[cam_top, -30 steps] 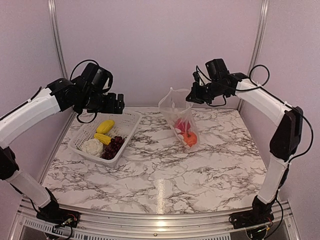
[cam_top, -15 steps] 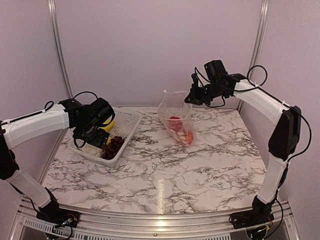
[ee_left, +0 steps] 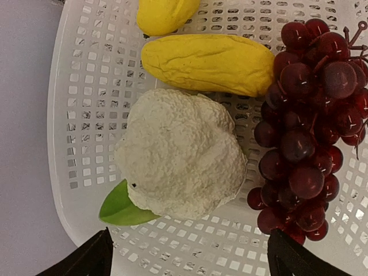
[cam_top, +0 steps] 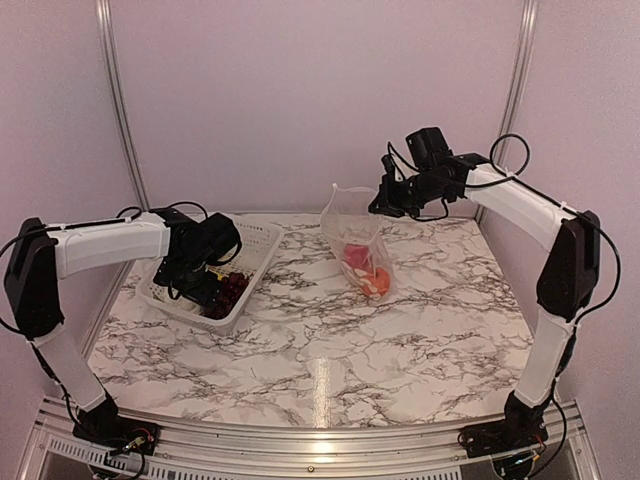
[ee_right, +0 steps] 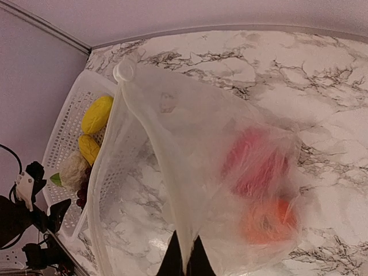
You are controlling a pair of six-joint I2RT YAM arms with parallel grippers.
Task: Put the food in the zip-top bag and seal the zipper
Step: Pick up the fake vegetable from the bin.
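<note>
My right gripper [cam_top: 383, 197] is shut on the rim of the clear zip-top bag [cam_top: 358, 235] and holds it up with its mouth open; its fingertips [ee_right: 185, 263] pinch the plastic. The red pepper [ee_right: 257, 161] and orange fruit [ee_right: 270, 221] lie inside the bag. The pale zipper strip [ee_right: 100, 190] runs round the open mouth. My left gripper [ee_left: 187, 259] is open, low over the white cauliflower [ee_left: 181, 152] in the basket. Two yellow pieces [ee_left: 207, 63] and the dark grape bunch [ee_left: 310, 126] lie beside it.
The white perforated basket [cam_top: 255, 240] stands at the back left on the marble table, near the left wall. Metal frame posts [cam_top: 115, 100] stand at the back corners.
My left arm has swung down from above the basket into it, over the cauliflower. The right gripper still holds the bag, which has shifted slightly.
</note>
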